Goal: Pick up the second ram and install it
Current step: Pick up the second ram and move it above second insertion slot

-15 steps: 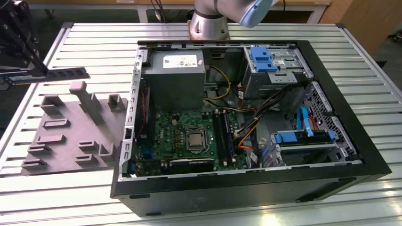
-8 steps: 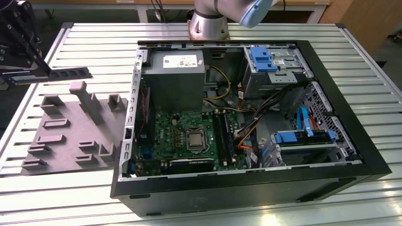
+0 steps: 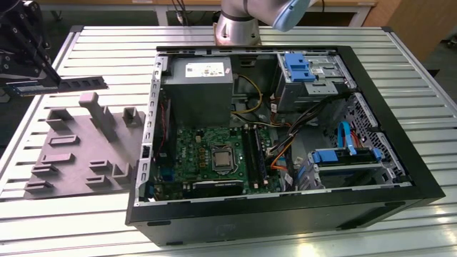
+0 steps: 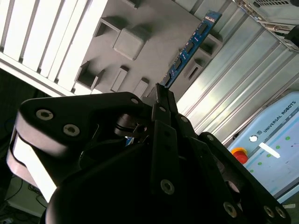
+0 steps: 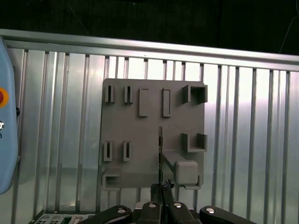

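Exterior view: pincer (image 3: 14, 87) clamped on the middle of the second ram (image 3: 71, 84), held level above the grey fixture block (image 3: 78, 155), at 9 o'clock from the open computer case (image 3: 286, 219) on the desk (image 3: 107, 37). Second wrist view: ram juts from the closed fingertips over the block. First wrist view: ram edge-on, over the block.

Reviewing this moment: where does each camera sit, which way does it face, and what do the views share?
Exterior view: off the arm, high, looking down on the open computer case and the grey fixture; shows the arm base and the gripper.
Second wrist view: rides behind the gripper, looking slantwise along the second ram to the fixture.
First wrist view: above the gripper, facing straight down on the fixture.
Shared: all show the gripper holding the ram, and the fixture.
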Robot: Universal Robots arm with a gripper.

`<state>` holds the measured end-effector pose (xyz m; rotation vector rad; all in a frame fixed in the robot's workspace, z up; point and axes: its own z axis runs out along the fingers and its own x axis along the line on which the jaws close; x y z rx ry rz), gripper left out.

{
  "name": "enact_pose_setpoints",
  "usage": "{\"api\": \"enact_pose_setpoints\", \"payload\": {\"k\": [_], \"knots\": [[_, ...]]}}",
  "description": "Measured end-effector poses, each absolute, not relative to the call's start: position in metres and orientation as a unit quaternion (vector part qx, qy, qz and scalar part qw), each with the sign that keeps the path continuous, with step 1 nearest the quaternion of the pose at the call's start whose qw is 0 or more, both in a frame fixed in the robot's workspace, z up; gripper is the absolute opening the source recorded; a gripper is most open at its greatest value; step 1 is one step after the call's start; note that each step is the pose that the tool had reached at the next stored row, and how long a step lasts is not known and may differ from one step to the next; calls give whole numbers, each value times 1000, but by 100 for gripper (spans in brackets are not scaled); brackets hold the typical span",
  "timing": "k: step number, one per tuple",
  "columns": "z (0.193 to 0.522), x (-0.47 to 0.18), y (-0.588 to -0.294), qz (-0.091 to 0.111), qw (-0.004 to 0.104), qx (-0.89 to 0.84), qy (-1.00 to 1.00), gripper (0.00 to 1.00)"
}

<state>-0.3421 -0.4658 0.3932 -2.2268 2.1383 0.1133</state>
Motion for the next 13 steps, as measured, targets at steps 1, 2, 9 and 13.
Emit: {"api": "enact_pose_setpoints", "payload": {"k": [1, 2, 9, 13], "knots": [[393, -342, -466, 37, 26, -721, 692, 12], [393, -341, -466, 37, 26, -721, 692, 12], [393, -337, -466, 37, 26, -721, 692, 12], [393, -335, -466, 37, 26, -721, 692, 12]]}}
